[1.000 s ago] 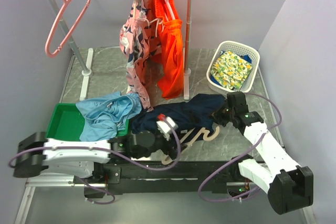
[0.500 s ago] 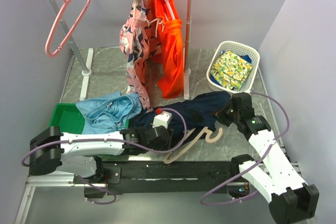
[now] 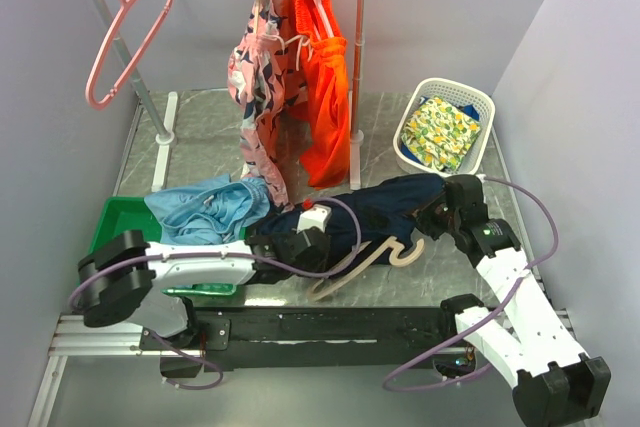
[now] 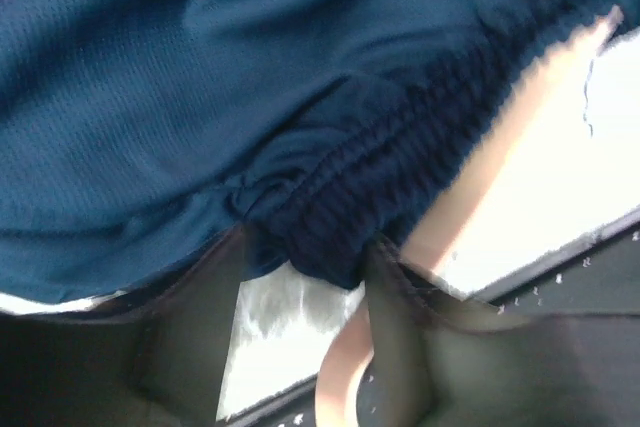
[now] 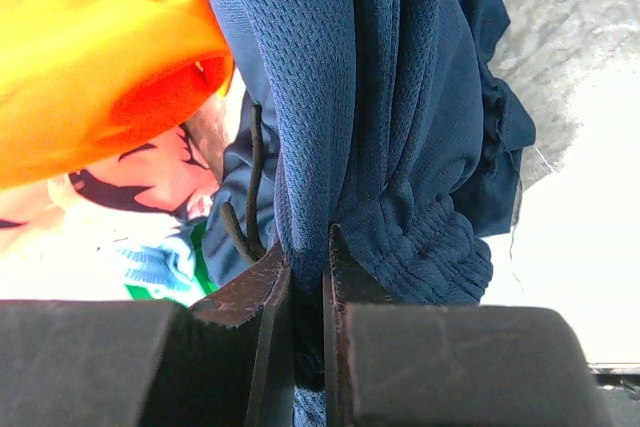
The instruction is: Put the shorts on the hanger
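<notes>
Right now, the shorts (image 3: 385, 209) lie stretched across the desk (image 3: 200, 137) between your two arms, their near edge over part of the hanger (image 3: 350, 274), which lies flat toward the front. Your left tool (image 4: 305, 257) is closing on the bunched elastic waistband. Your right tool (image 5: 308, 277) is pressed together on a fold of mesh at the other end. Expect light, limp, slightly slick fabric that sags wherever it is unsupported. The thick ribbed waistband is your surest hold, since thin mesh may creep out. The hanger looks stiff, light and likely to skid.
</notes>
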You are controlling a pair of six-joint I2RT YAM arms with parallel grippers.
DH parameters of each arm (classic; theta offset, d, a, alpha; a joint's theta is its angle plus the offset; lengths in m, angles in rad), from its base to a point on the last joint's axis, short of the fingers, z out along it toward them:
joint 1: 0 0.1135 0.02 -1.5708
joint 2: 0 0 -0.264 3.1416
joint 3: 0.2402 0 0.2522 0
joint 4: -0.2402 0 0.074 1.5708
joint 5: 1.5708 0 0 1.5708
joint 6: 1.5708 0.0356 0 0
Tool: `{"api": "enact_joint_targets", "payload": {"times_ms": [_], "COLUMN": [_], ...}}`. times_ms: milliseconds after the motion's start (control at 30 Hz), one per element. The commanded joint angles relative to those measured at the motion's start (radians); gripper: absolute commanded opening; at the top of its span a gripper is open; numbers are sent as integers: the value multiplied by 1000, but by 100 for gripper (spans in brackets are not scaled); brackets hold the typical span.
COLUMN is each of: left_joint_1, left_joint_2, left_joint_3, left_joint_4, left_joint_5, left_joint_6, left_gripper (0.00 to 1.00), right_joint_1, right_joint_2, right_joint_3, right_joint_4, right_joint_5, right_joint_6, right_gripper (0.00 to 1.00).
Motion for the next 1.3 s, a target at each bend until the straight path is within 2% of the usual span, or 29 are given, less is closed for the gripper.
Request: {"api": "enact_joint_targets", "payload": {"times_ms": [0, 33, 67, 100, 167, 267, 333, 533, 833, 1033, 1267], "left_joint_1": [58, 69, 69, 67, 69, 69, 69, 69, 64, 55, 58], "left_joint_2": [45, 43, 42, 25, -12, -148, -190, -311, -446, -402, -176], "left_joint_3": [22, 25, 30, 25, 6, -44, -56, -91, 31, 243, 426], "left_joint_4": [116, 114, 105, 76, 53, -30, -114, -212, -389, -372, -266], "left_joint_5": [82, 91, 94, 103, 128, 160, 177, 238, 329, 387, 369], "left_joint_6": [30, 33, 31, 31, 31, 39, 45, 22, 74, 155, 231], "left_gripper": [37, 15, 3, 1, 1, 1, 1, 1, 1, 1, 1], "right_joint_1": [4, 3, 4, 4, 2, 2, -2, -2, -10, 45, 130], "right_joint_2": [-21, -20, -18, -15, -4, 23, 46, 104, 137, 164, 219], "right_joint_3": [60, 61, 63, 72, 83, 136, 176, 256, 276, 296, 366], "right_joint_4": [6, 2, -1, -12, -14, -55, -70, -93, -109, -132, -176], "right_joint_5": [69, 97, 109, 121, 161, 254, 279, 336, 377, 364, 338], "right_joint_6": [56, 63, 80, 94, 125, 152, 171, 212, 238, 295, 363], "right_gripper": [0, 0, 0, 0, 0, 0, 0, 0, 0, 0, 0]}}
